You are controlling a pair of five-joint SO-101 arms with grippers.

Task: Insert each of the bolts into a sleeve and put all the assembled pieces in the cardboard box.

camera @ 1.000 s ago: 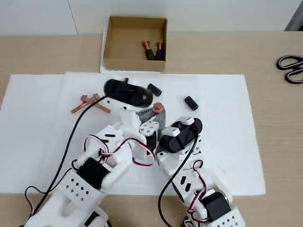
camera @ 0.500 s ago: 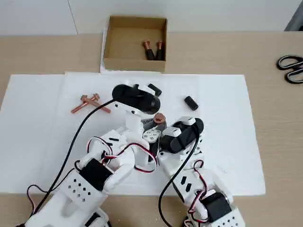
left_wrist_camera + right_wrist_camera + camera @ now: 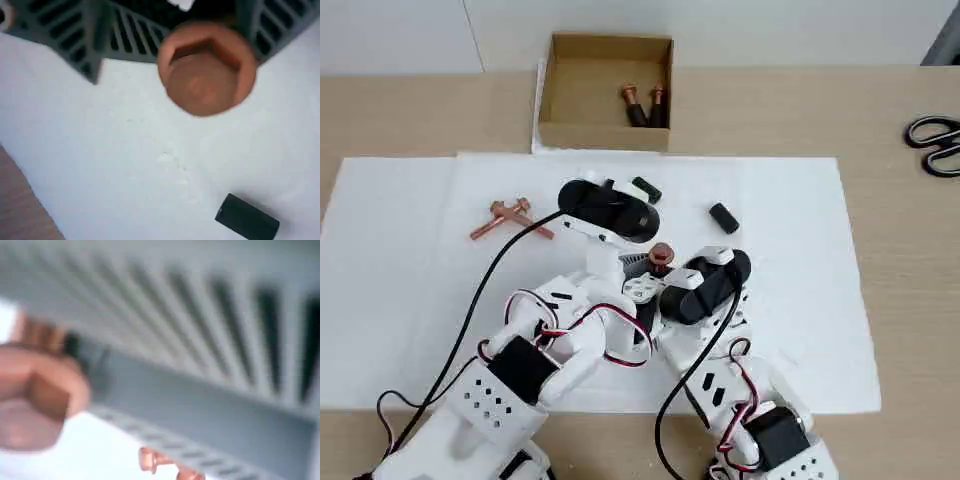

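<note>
1. The table point(image 3: 410, 110) is light wood. A white paper sheet point(image 3: 410, 300) covers the middle and lower part of the high view.

2. The cardboard box point(image 3: 560, 100) sits upper centre, on white paper at the sheet's top edge. Two assembled pieces point(image 3: 644, 104) lie side by side in its right half.

3. Scissors point(image 3: 932, 143) lie at the right edge.

4. My left gripper point(image 3: 650, 260) is at frame centre, its fingers point(image 3: 70, 35) closed on one bolt point(image 3: 662, 251). The high view gives only a small copper disc. My left wrist view shows the head close up at upper centre: round, copper, with a hexagonal recess in its face, seated between dark ribbed fingers. The shank is hidden.

5. My right gripper point(image 3: 668, 272) is just below the bolt in the high view. I cannot tell its state. My right wrist view shows the bolt head blurred at the left edge, beside a ribbed grey surface.

6. The loose bolts point(image 3: 510, 218) lie crossed on the sheet, centre left. My right wrist view shows them small at the bottom edge.

7. The upper sleeve point(image 3: 646, 189) and the right-hand sleeve point(image 3: 723, 217) are short black cylinders on the sheet, apart from each other. My left wrist view shows one sleeve point(image 3: 246, 222) at lower right. I cannot tell which.
</note>
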